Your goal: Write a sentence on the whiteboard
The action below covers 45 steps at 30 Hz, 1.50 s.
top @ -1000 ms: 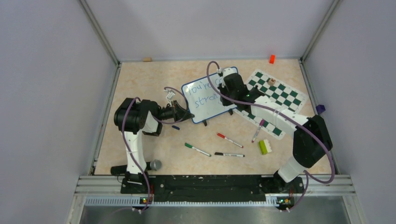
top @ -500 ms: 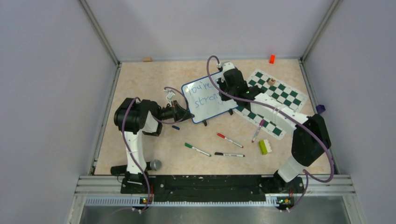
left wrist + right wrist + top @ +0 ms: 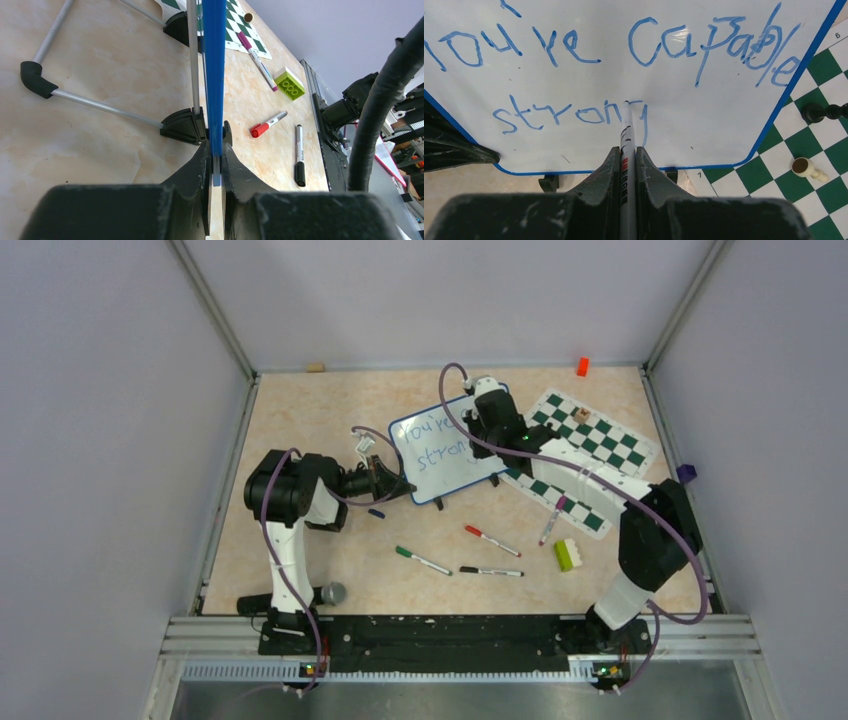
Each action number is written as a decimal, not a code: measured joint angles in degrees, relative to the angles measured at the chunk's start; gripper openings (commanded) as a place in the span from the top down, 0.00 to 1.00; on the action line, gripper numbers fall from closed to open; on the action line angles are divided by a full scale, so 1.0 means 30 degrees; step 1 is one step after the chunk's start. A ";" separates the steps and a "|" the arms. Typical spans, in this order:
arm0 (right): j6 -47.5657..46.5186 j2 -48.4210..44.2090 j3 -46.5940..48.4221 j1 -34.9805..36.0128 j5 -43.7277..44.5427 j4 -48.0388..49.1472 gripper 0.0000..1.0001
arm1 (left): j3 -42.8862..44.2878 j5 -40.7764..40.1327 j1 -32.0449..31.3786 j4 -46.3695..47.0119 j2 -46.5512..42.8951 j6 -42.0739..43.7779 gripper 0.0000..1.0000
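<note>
Tabletop (image 3: 300,420) of pale mottled stone pattern carries everything. Biggest on it is the whiteboard (image 3: 452,478), propped on its stand; its blue frame edge (image 3: 214,75) runs straight out from between the left gripper (image 3: 215,150) jaws, which are clamped on that edge near a black foot. The same board fills the space ahead of the right gripper (image 3: 627,152), its face (image 3: 704,120) just beyond the fingertips. Right of the right jaws, past the board's blue rim, lies the green-and-white chess mat (image 3: 824,145) with a black piece (image 3: 826,112) and a tan piece (image 3: 808,169) lying on it. On the far side of the board edge from the left jaws, loose on the table, are a purple-capped marker (image 3: 257,57), a red-capped marker (image 3: 267,124), a black marker (image 3: 299,155) and a lime-green brick (image 3: 289,83). The right jaws are closed on a thin marker (image 3: 626,130) that sticks forward from between them, its tip touching the board at the last letter of "strong". The sentence (image 3: 629,42) reads "You're capable" above the tip, with "strong" beneath, level with it and mostly to its left.
</note>
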 measured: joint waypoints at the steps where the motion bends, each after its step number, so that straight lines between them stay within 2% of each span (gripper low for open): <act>1: 0.0007 0.0095 0.0000 0.0000 0.0015 -0.0007 1.00 | 0.0000 0.0000 0.0000 0.0000 0.0000 0.0000 0.94; 36: 0.0022 0.0058 -0.0495 -0.0124 0.0918 -0.0459 1.00 | 0.0000 -0.0007 0.0000 -0.0007 0.0000 0.0000 0.93; 43: 0.0219 -0.2732 -0.3016 -0.0255 0.0714 0.0882 1.00 | -0.0007 -0.0007 0.0000 -0.0007 0.0000 0.0000 0.89; 45: 0.0321 -0.3978 -0.3730 -0.0277 0.0678 0.1588 1.00 | -0.0036 -0.0036 0.0000 -0.0007 -0.0007 0.0000 0.83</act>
